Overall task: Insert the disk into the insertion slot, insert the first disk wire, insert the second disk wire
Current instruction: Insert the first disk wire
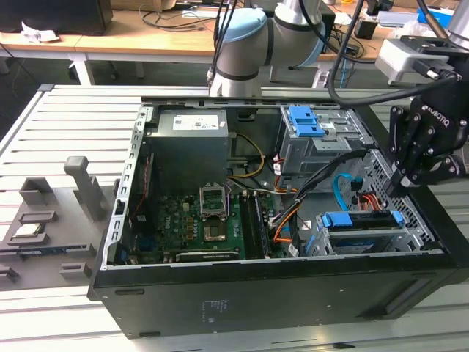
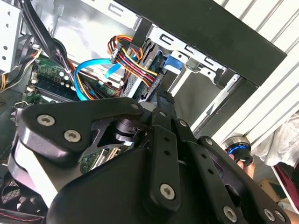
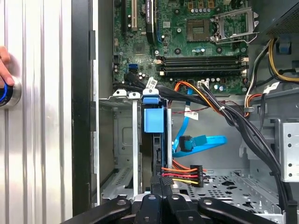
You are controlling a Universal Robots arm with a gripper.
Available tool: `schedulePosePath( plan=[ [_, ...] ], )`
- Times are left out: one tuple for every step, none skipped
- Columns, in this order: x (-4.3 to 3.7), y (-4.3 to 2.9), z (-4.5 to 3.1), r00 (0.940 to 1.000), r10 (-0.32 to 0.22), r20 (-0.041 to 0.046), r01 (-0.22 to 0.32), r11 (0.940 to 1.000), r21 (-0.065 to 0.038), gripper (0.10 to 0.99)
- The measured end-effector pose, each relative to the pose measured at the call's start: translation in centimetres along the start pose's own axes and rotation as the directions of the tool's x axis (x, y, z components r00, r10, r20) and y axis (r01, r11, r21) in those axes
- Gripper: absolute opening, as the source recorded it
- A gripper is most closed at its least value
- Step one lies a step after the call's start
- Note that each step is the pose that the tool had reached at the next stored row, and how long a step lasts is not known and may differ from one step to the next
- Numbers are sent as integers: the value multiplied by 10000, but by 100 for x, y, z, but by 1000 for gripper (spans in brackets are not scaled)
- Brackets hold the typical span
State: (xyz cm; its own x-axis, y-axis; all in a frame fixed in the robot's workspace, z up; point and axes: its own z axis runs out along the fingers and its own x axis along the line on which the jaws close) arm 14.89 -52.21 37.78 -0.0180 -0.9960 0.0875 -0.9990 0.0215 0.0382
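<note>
The disk sits in the insertion slot, a low grey perforated cage, with its blue tab showing. My gripper hangs over the cage's end at the exterior view's right. Its fingers are shut on the end of the first disk wire, a red, orange, yellow and black bundle lying against the disk's edge. The second disk wire, a flat light-blue cable, loops free beside it with its plug loose; it also shows in the second wrist view.
The open computer case lies on a slatted metal table. A taller grey bay with a blue latch and thick black cables crowd the cage. The motherboard lies beyond. A person's hand rests by a blue-ringed button.
</note>
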Motion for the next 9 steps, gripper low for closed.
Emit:
schedulePosePath(
  plan=[
    [0,0,-2,10000,0,2,0,10000,0,106],
    [0,0,-2,10000,0,2,0,10000,0,106],
    [-1,0,-3,10000,0,1,0,10000,0,106],
    [0,0,-4,10000,1,0,-1,10000,0,106],
    [0,0,-5,10000,0,-1,0,10000,0,106],
    [0,0,-5,10000,1,-1,-1,10000,0,106],
    [0,0,-6,10000,0,-1,0,10000,0,106],
    [0,0,-6,10000,0,-1,0,10000,0,106],
    [0,0,-6,10000,0,-1,0,10000,0,106]
  ],
)
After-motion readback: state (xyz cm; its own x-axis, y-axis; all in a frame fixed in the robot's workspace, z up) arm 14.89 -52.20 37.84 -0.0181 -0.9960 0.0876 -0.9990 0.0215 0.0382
